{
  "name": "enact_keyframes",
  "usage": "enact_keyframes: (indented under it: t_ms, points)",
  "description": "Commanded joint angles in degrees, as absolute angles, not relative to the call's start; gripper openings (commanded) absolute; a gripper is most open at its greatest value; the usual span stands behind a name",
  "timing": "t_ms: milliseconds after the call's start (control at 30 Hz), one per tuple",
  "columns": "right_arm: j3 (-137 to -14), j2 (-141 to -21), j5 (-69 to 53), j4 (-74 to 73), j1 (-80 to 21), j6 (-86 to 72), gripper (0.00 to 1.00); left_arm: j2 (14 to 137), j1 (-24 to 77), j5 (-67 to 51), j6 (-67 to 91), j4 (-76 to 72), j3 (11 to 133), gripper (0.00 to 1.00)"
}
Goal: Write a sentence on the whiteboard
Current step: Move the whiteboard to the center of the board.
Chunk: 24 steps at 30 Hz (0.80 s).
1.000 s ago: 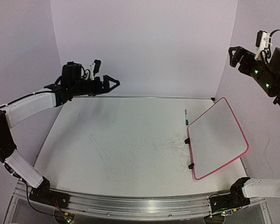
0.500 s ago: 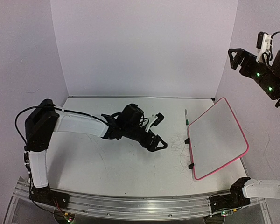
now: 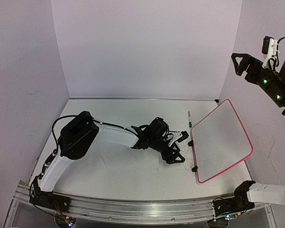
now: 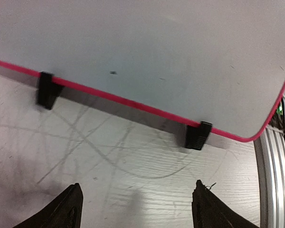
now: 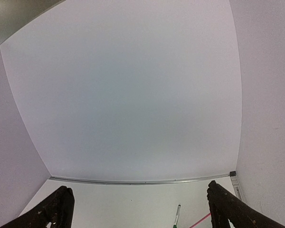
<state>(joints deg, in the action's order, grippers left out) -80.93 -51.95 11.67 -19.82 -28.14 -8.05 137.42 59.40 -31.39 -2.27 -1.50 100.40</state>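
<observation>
You're looking at a smooth, faintly glossy whiteboard (image 4: 147, 42) with a pink-red plastic-looking rim and matt black clip feet (image 4: 197, 135), on a matt white counter (image 4: 147, 161) that shows thin, hair-like scratches, edged by a ribbed bare-metal rail (image 4: 275, 180).

left gripper (image 3: 177, 157) | swung down from high left | now low, just beside whiteboard (image 3: 223, 137) edge, seemingly not touching

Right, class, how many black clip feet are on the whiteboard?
2, both on the whiteboard edge facing the left tool: the far foot higher up that edge in the top view, the near foot lower down. Other edges show none.
</observation>
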Motion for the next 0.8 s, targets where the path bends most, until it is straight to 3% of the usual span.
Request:
enact_keyframes:
  t_ms: [0,200,500,767]
  points:
    - [-80.85,-51.59,10.61,-18.31,-27.87,-8.48,0.98,138.75,64.7,-34.03,-10.07,-2.69,100.64,0.77]
    - [-80.49,-51.91,10.31,-17.74,-27.85,-8.65,0.98,142.6,67.63,-32.74,-10.58,-4.41,103.87,0.74]
    - [-80.85,-51.68,9.75,-17.07,-27.87,-8.38,0.98,147.94,68.12,-26.16,-13.6,-4.77,110.1,0.57]
    - [-80.9,-51.23,10.23,-16.95,-27.88,-7.86,0.98,149.37,68.09,-21.44,-15.61,-4.76,111.18,0.5]
